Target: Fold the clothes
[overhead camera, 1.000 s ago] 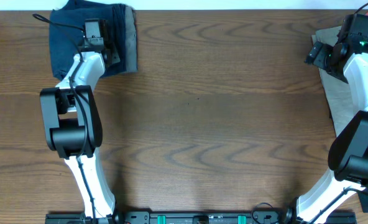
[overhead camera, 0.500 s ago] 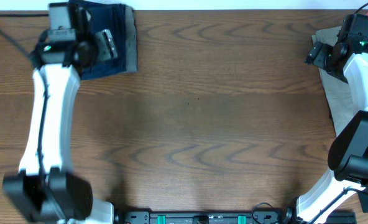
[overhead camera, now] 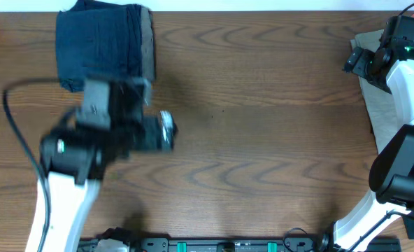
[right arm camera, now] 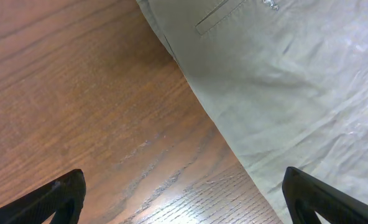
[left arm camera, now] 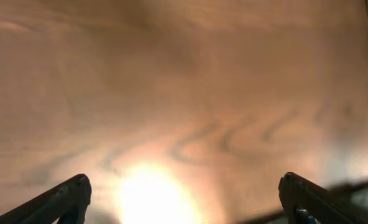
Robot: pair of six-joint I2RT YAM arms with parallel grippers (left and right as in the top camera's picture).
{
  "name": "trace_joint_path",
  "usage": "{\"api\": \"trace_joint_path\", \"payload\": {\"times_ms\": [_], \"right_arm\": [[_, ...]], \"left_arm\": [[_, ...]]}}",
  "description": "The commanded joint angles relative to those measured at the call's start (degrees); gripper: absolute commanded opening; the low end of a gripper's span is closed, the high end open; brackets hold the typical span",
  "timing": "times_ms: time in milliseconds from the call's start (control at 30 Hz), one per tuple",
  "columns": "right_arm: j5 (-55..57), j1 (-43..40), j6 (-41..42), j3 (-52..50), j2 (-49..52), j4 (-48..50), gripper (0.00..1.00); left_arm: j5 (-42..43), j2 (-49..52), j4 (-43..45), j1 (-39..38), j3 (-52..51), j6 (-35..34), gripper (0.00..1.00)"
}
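Note:
A folded dark navy pair of shorts (overhead camera: 98, 45) lies at the table's far left, with a grey-olive edge (overhead camera: 149, 42) showing along its right side. My left gripper (overhead camera: 166, 131) is motion-blurred, nearer and to the right of that pile. In the left wrist view the left gripper (left arm camera: 184, 196) is open, with only blurred wood between its fingers (left arm camera: 69, 198). A grey-olive pair (right arm camera: 283, 81) with a pocket slit lies spread at the far right (overhead camera: 376, 105). My right gripper (right arm camera: 184, 199) hangs open at its left border, partly over bare wood, holding nothing.
The wooden table (overhead camera: 263, 140) ends at a white strip along the far side. A black rail (overhead camera: 228, 245) runs along the front edge between the two arm bases. The left arm's black cable (overhead camera: 11, 119) loops out to the left.
My left gripper has opened, left the navy shorts and swung toward the front and right, out over bare wood. The navy pile stays folded. The right arm has not moved.

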Motion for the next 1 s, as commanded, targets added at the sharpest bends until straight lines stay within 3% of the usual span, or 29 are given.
{"api": "trace_joint_path", "payload": {"times_ms": [0, 200, 533, 733, 867, 967], "right_arm": [[0.33, -0.17, 0.17, 0.59, 0.22, -0.11, 0.99], [0.33, -0.17, 0.17, 0.59, 0.22, -0.13, 0.99], [0.33, -0.17, 0.17, 0.59, 0.22, -0.11, 0.99], [0.31, -0.17, 0.17, 0.59, 0.22, -0.11, 0.99], [0.33, -0.17, 0.17, 0.59, 0.22, -0.11, 0.99], [0.33, -0.17, 0.17, 0.59, 0.22, -0.11, 0.99]], "left_arm": [[-0.74, -4.33, -3.39, -3.06, -3.32, 0.76, 0.98], [-0.76, -7.56, -11.8, -4.2, -3.54, 0.76, 0.98], [-0.76, -7.72, -11.06, -4.2, -3.56, 0.76, 0.98], [-0.79, -13.55, 4.04, -4.52, -9.81, 3.13, 0.98], [-0.76, -24.35, 16.31, -2.23, -21.94, 8.02, 0.98], [-0.7, -33.86, 20.04, 2.23, -30.97, 7.91, 0.98]]}}
